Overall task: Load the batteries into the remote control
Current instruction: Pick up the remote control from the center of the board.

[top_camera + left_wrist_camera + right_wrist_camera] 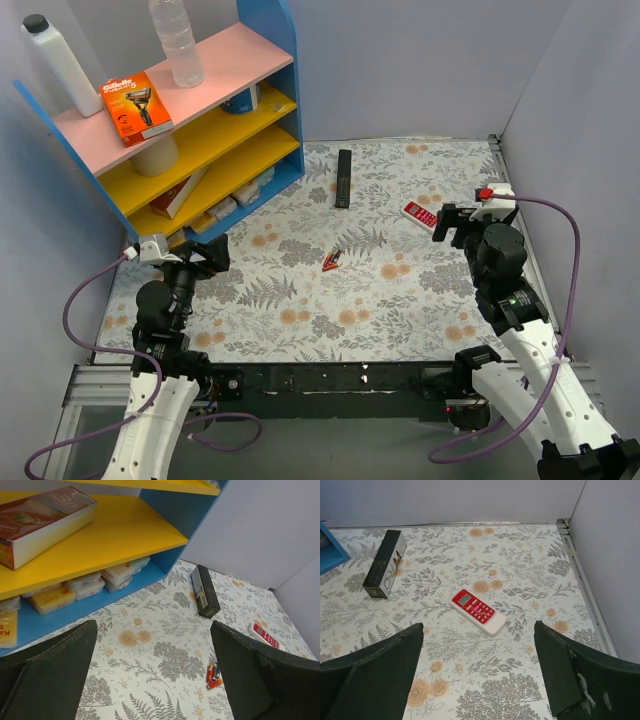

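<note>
Nothing is held: the left fingers (50, 675) and right fingers (580, 675) are spread wide. The remote control (477, 612) is laid face-up near the right arm, and the batteries (213, 675) mid-worktop (280, 310), seemingly reachable by either.

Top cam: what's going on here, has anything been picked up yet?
Nothing is held yet. Both arms hover over the floral table with jaws open: the left gripper near the blue shelf, the right gripper close to the remote control, which lies face up with its red button side showing. The batteries lie loose together mid-table, apart from the remote control. The long black box sits toward the back. Loading has not begun.
</note>
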Controlling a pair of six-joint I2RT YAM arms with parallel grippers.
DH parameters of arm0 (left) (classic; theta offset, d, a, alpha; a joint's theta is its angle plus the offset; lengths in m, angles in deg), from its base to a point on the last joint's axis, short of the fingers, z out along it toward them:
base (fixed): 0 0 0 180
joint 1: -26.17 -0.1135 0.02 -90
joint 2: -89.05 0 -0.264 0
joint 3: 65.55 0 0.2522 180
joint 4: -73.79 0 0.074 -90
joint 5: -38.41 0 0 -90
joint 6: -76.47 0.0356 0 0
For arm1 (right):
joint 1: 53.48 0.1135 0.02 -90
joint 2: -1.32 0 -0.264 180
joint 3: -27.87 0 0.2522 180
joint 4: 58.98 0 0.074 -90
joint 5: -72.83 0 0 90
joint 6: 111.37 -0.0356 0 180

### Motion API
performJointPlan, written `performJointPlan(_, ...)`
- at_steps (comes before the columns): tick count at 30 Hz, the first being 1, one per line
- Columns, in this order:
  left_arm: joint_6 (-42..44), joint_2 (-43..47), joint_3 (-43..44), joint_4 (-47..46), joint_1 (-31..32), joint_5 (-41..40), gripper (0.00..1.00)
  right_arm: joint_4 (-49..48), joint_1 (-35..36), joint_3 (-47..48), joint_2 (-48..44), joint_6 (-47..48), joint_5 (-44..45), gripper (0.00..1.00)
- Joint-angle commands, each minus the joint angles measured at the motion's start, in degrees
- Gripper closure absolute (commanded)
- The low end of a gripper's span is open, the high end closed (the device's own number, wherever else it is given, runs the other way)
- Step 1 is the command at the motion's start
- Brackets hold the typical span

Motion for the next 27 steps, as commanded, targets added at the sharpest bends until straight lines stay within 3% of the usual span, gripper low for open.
performJointPlan(1,0.1,0.3,-0.4,-1.8,0.1,1.5,0.02,-0.7,0.1,2.7,1.3,1.9,-5.2,0.02)
performJointPlan(10,0.6,-0.5,-0.7,-2.9,0.1,2.8,0.02,4.5,0.1,10.8,19.0,1.7,-16.1,0.02)
performJointPlan(15,0.5,-0.8,-0.6,-2.5,0.2,2.8,0.02,11.1,-0.7,18.7,34.4,0.4,-12.0,0.02)
performJointPlan(18,0.4,-0.9,-0.9,-2.6,0.4,2.2,0.02,10.3,-5.2,22.4,41.6,-0.5,-12.3,0.02)
performJointPlan(22,0.5,-1.6,-0.8,-2.4,1.4,1.4,0.02,11.0,-12.1,28.3,51.8,2.1,-21.1,0.02)
performJointPlan(27,0.8,-2.4,-0.6,-2.0,2.8,1.2,0.02,13.2,-13.8,35.5,63.7,10.3,-27.5,0.02)
